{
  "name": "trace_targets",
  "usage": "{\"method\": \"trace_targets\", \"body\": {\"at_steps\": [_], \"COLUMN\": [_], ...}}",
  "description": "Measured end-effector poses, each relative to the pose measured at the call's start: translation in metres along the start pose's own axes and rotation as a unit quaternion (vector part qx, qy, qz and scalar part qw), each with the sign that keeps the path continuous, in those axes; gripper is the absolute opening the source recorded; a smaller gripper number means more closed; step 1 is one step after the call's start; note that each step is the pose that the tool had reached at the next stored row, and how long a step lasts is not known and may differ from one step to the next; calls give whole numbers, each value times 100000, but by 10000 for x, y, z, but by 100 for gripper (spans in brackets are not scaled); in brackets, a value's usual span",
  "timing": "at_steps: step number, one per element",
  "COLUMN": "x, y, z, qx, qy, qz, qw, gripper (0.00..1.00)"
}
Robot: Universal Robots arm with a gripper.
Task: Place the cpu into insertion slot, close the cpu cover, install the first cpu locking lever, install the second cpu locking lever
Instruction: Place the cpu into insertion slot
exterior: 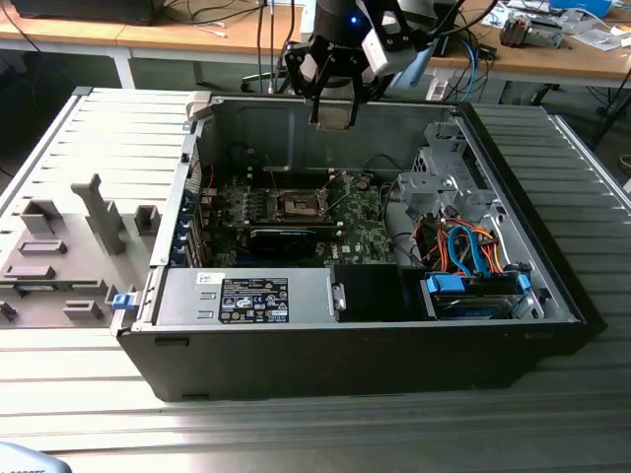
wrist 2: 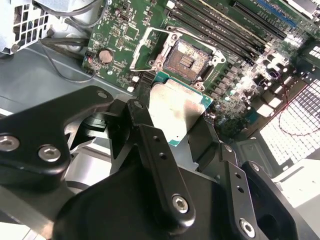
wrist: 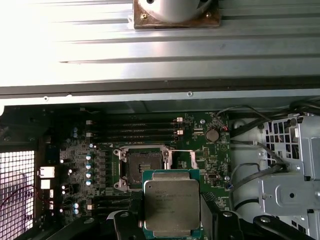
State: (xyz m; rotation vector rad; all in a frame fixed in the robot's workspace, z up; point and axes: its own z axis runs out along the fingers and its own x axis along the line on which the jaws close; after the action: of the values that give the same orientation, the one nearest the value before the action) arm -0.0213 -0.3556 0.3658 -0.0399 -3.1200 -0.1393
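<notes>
My gripper hangs high over the open computer case, near its back wall. It is shut on the cpu, a thin square chip with a silvery top and green edges, gripped by two opposite sides. In both wrist views the chip floats well above the motherboard. The insertion slot lies bare below it, a dark square of pins in a metal frame. The cpu cover is swung up beside the slot, a thin silver frame. In the exterior view the slot sits mid-board.
Black memory slots lie just in front of the slot, with more memory slots behind it. A silver power supply fills the near side. A drive cage and orange and blue cables crowd the exterior view's right. Grey fixtures stand outside.
</notes>
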Motion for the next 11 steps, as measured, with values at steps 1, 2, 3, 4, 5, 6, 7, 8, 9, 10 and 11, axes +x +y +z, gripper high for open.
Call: {"method": "trace_targets", "body": {"at_steps": [1,2,3,4,5,6,7,8,9,10,11], "x": [0,0,0,0,0,0,0,0,0,-1,-1], "y": [0,-1,-1,-1,-1,-1,-2,-2,-2,-3,-3], "z": [4,6,9,12,16,18,21,24,28,30,33], "qx": [11,17,23,21,22,24,26,23,22,22,25], "qy": [0,-1,1,2,0,-1,0,-1,-2,-2,0], "qz": [4,3,2,2,2,4,4,3,3,1,1], "qw": [100000,100000,100000,100000,100000,100000,100000,100000,100000,100000,100000], "gripper": [54,54,54,54,54,54,54,54,54,54,54]}}
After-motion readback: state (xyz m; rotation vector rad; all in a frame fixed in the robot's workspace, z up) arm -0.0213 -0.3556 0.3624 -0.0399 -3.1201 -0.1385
